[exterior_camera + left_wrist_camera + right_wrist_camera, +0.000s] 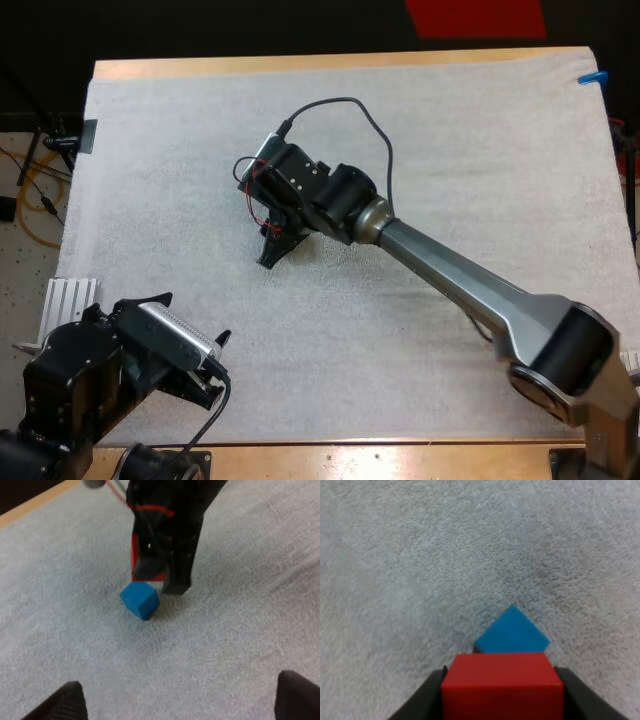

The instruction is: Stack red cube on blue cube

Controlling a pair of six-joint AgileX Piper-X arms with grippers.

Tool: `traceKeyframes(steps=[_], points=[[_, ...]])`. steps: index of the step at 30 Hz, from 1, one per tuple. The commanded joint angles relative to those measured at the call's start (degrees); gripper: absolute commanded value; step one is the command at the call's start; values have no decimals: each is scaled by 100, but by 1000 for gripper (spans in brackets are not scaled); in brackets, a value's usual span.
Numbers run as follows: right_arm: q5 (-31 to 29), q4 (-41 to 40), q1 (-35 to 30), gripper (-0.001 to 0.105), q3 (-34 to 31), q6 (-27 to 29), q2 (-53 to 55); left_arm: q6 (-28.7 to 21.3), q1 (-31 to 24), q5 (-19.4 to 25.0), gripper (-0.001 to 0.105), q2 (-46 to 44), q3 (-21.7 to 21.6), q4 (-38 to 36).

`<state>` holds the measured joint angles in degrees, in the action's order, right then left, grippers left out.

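You see the white mat (450,150) covering nearly all of the wooden table (300,65). Your right arm (450,270) reaches across the mat from the right edge towards its middle, and its base is cut off at the border of the high view. Your left arm (80,380) stays at the lower left corner, also partly cut off. The left gripper (222,368) hangs over the near part of the mat with its fingers standing wide apart and nothing between them. The right gripper (275,250) points down at the mat, and its fingers press on the red cube (502,685) from both sides. From the left wrist view the fingers cover most of this cube. The blue cube (140,599) lies on the mat below the raised red one, with one corner turned away from the right gripper. You cannot tell whether the two cubes touch.
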<state>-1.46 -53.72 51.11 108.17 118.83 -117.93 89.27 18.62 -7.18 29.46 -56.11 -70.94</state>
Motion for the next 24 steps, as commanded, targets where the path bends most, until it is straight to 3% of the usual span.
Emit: traceKeyframes(steps=[1,15,24], points=[[146,50,-7,23,150,-48,-71,88,4,98,74,-29,-6,107],[33,20,-66,23,1080,-327,-1152,88,4,98,74,-29,-6,107],[-131,-105,-266,23,1120,-431,-1235,88,4,98,74,-29,-6,107]])
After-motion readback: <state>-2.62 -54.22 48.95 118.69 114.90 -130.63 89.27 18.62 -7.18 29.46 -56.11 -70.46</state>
